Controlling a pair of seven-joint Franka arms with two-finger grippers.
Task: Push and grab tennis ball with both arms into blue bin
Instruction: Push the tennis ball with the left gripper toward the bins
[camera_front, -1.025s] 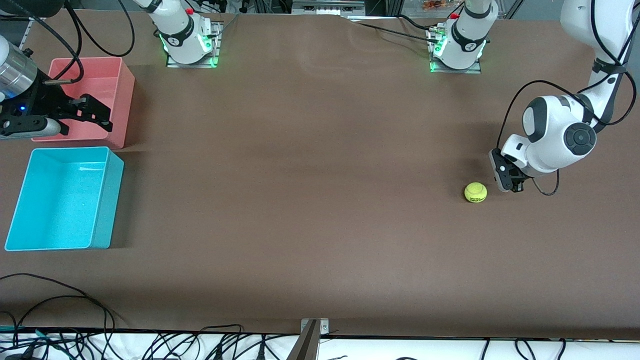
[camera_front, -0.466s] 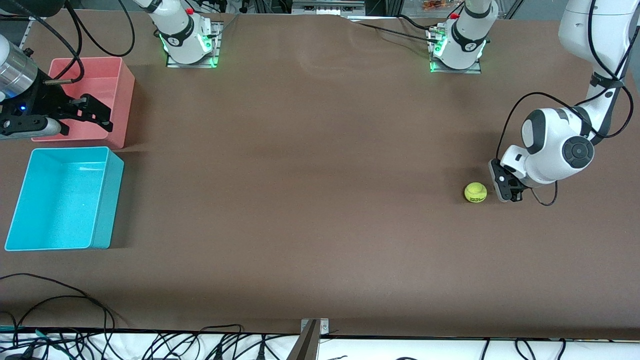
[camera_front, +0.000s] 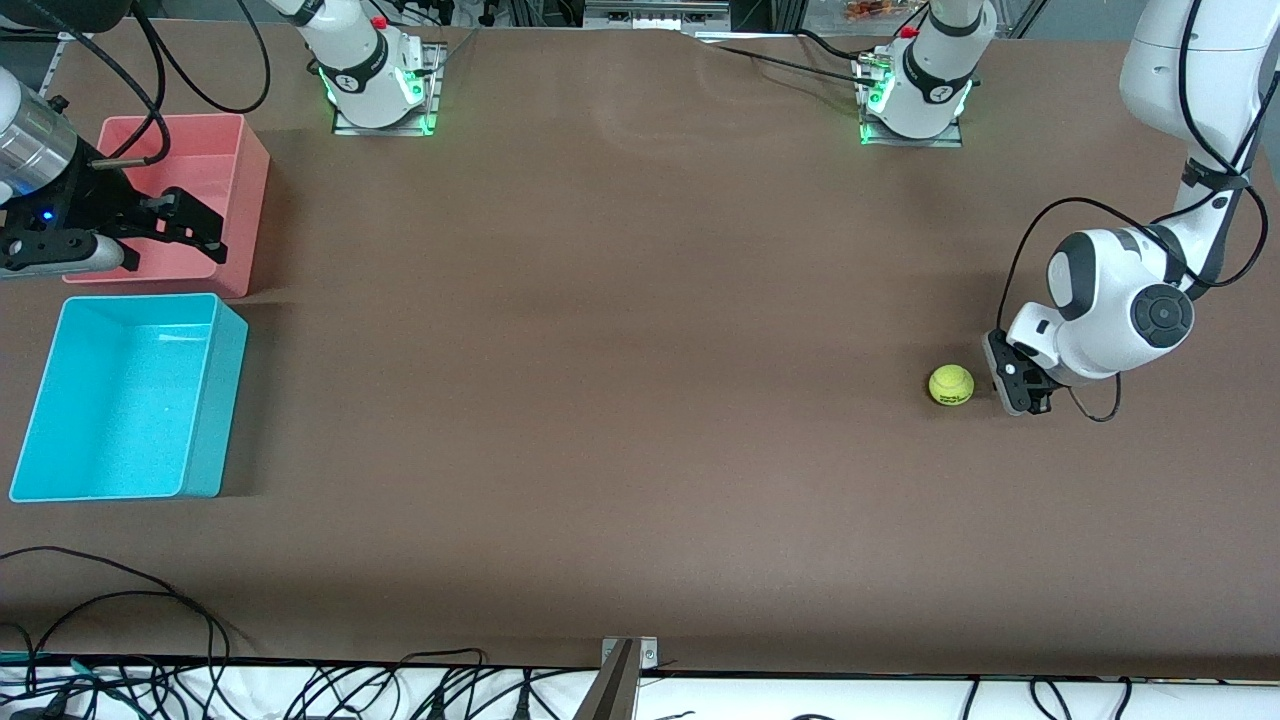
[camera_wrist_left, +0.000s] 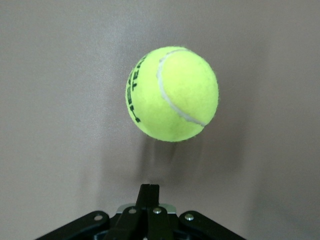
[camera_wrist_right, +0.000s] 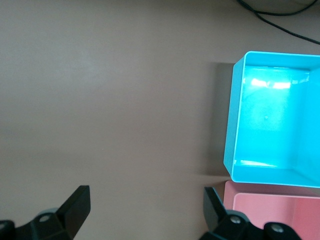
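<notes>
Clenched tight on nothing, the left gripper (camera_front: 1017, 398) sat low just beside the tennis ball (camera_front: 951, 385) — not touching it — well in from the table's (camera_front: 620, 400) edge on the left arm's side. Fingers spread wide, the right gripper (camera_front: 190, 225) hovered over bare table beside the pink bin (camera_front: 245, 165), waiting. At the right arm's end lay the blue bin (camera_front: 215, 400).

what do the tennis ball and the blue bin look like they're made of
Tennis ball: fuzzy yellow-green felt, matte, with a pale curved seam and dark printed letters; presumably rubber underneath.
Blue bin: apparently thin moulded plastic, smooth and glossy, with bright glare on its inner wall.
</notes>
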